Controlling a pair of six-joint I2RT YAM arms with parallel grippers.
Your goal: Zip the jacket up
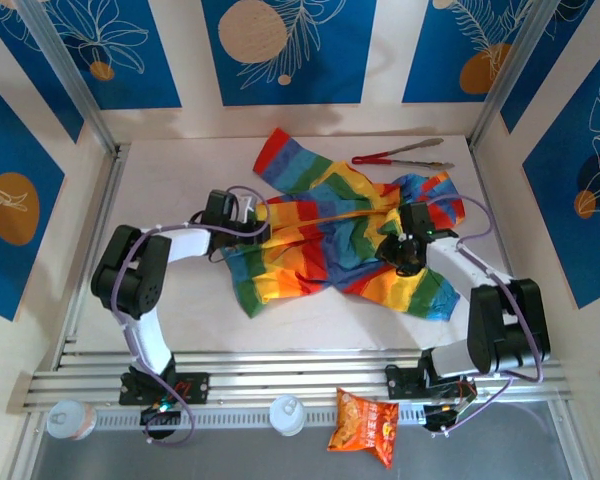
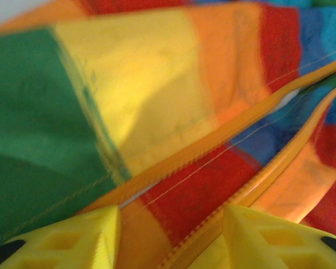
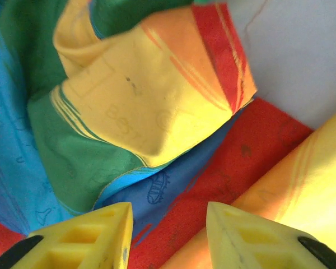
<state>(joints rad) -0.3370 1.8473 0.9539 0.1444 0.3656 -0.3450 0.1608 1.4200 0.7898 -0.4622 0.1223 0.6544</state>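
On white table (image 1: pixel 170 180), jacket (image 1: pixel 325 235) lay crumpled, folds hiding its shape. Left gripper (image 2: pixel 171 216) sat over the orange zipper (image 2: pixel 213 143), whose two tracks were apart. That view was blurred and the finger bases were cut off, so grip couldn't be told. Right gripper (image 3: pixel 168 210) was over the jacket's right side with cloth in the gap, hold likewise unclear. Tongs (image 1: pixel 400 156) lay at the far edge, snack bag (image 1: pixel 365 425) by the bases. Blue leaf-print wall panels (image 1: pixel 290 50) stood around.

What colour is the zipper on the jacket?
Orange! The zipper shows best in the left wrist view.
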